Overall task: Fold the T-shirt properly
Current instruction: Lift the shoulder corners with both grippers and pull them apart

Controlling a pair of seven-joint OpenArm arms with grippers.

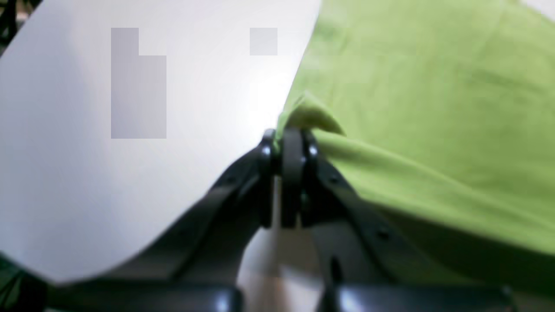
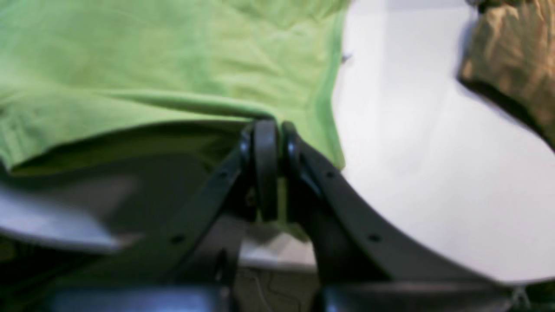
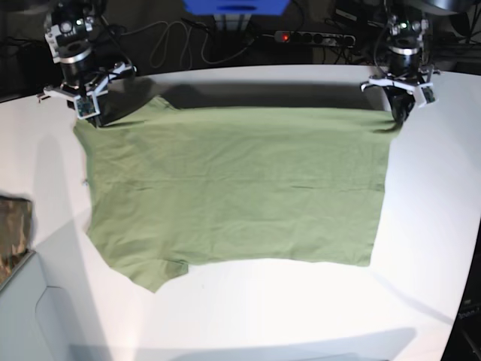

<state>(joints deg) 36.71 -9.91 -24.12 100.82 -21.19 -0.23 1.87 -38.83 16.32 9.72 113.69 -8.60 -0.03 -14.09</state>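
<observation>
The olive-green T-shirt (image 3: 240, 188) lies spread across the white table (image 3: 428, 241), its far edge lifted off the surface. In the base view my left gripper (image 3: 398, 114) pinches the far right corner and my right gripper (image 3: 93, 114) pinches the far left corner. Seen from the left wrist, the left gripper (image 1: 284, 145) is shut on a small peak of the T-shirt (image 1: 433, 108). The right wrist view shows the right gripper (image 2: 271, 138) shut on the T-shirt's (image 2: 151, 65) folded edge, with cloth sagging away to the left.
A brownish mottled bundle (image 3: 11, 233) sits at the table's left edge, also visible as a bundle (image 2: 516, 60) from the right wrist. Behind the table are a power strip (image 3: 312, 36), cables and a blue object (image 3: 237, 6). The table's rounded edge runs close behind both grippers.
</observation>
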